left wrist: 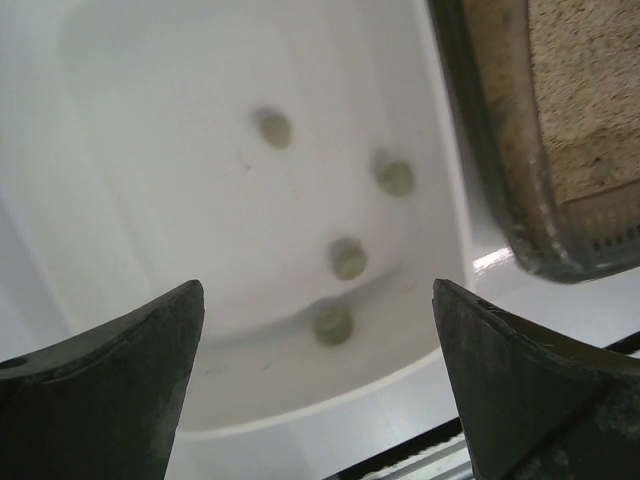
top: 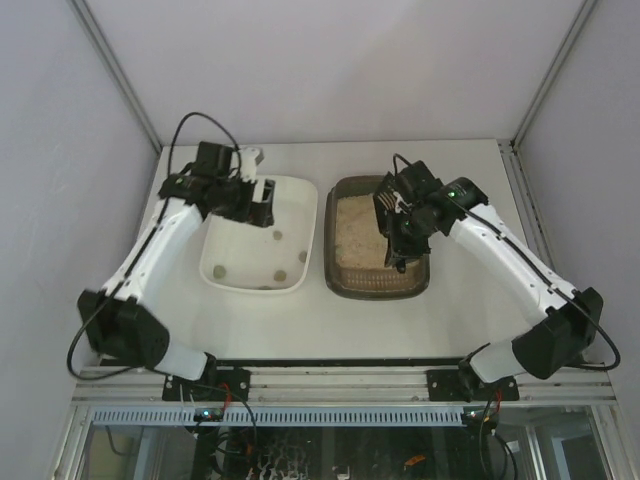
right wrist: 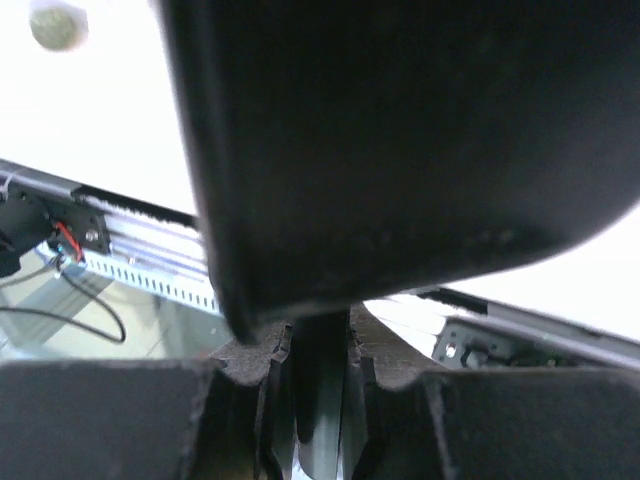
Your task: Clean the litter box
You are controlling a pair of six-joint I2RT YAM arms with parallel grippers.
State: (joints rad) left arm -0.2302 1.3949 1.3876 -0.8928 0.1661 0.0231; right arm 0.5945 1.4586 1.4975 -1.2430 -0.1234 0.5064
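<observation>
**Holdings at the litter box: two grippers, one scoop, two trays**

Item 1. Right gripper [right wrist: 320, 352]: we record its fingers pressed onto the thin dark handle of a black litter scoop [right wrist: 400, 150]. The scoop's broad blade fills most of the right wrist view. From above, this gripper hangs over the right half of the litter box [top: 375, 291], with the scoop's slotted face beside it.

Item 2. Left gripper [left wrist: 317, 290]: fingers spread wide, nothing between them. It hovers over the far part of the white plastic tray [top: 240, 255].

Item 3. Litter box: a dark brown-grey tray with rounded corners, lying on the table [top: 320, 322] right of centre. It holds beige sandy litter [top: 355, 235].

Item 4. White plastic tray: just left of the litter box, long sides nearly parallel, with a narrow gap between them. We count four greenish-grey pellets [left wrist: 348, 258] on its floor in the left wrist view (one sits down by the near wall, slightly blurred).

Item 5. Table: white, bearing both trays; the arm bases are bolted along its near edge.
</observation>
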